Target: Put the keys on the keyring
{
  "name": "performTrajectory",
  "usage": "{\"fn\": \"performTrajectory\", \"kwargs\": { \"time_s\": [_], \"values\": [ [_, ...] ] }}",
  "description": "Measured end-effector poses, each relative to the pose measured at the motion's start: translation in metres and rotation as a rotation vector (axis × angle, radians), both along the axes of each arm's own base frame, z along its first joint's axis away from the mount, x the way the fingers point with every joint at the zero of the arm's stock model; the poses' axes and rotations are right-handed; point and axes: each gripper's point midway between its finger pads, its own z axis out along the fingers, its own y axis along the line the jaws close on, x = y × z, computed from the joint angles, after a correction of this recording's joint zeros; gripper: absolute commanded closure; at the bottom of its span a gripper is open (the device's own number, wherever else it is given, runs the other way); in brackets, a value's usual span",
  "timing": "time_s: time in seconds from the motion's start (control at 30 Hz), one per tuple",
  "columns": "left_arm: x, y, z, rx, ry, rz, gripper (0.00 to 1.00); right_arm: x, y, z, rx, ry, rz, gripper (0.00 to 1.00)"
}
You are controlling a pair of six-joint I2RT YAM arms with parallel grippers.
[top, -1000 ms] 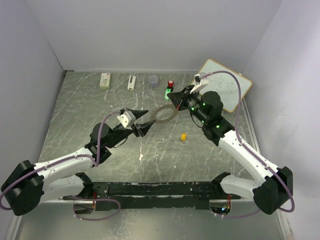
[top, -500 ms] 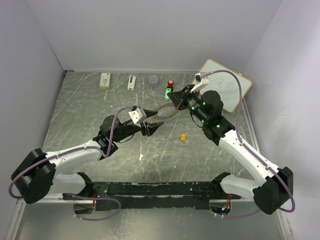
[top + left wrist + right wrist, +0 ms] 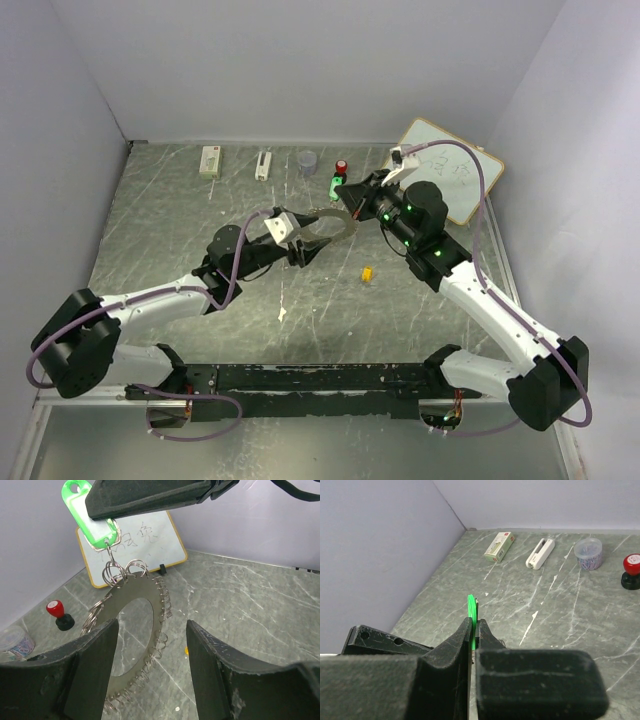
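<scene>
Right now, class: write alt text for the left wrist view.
A green key, pinched by the right gripper, has the toothed metal keyring hanging from it by small wire loops. The open left gripper flanks the ring above a grey marbled table.

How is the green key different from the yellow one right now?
The green key is pinched in the right gripper, held up; the yellow key lies loose on the table. The green key hangs linked to the keyring; the yellow key is joined to nothing. Both are small and brightly coloured.
</scene>
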Motion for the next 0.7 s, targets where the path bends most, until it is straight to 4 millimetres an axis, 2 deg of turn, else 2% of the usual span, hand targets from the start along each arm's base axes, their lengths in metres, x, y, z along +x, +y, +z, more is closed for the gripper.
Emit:
{"fn": "performTrajectory", "kwargs": {
  "time_s": [0.3, 0.53, 0.6, 0.7],
  "values": [
    [0.002, 0.009, 0.015, -0.014, -0.044, 0.039, 0.32, -0.001, 0.001, 0.004, 0.004, -0.006, 0.003, 1.00],
    [-0.010, 0.037, 0.047, -0.095, -0.123, 0.104, 0.27, -0.003, 0.001, 0.005, 0.002, -0.013, 0.009, 1.00],
    [-0.010, 0.042, 0.058, -0.113, -0.153, 0.123, 0.21, -0.005, 0.001, 0.007, 0.003, -0.020, 0.019, 1.00],
    [-0.005, 0.044, 0.056, -0.098, -0.169, 0.138, 0.14, -0.009, 0.003, 0.010, 0.003, -0.030, 0.039, 1.00]
  ]
}}
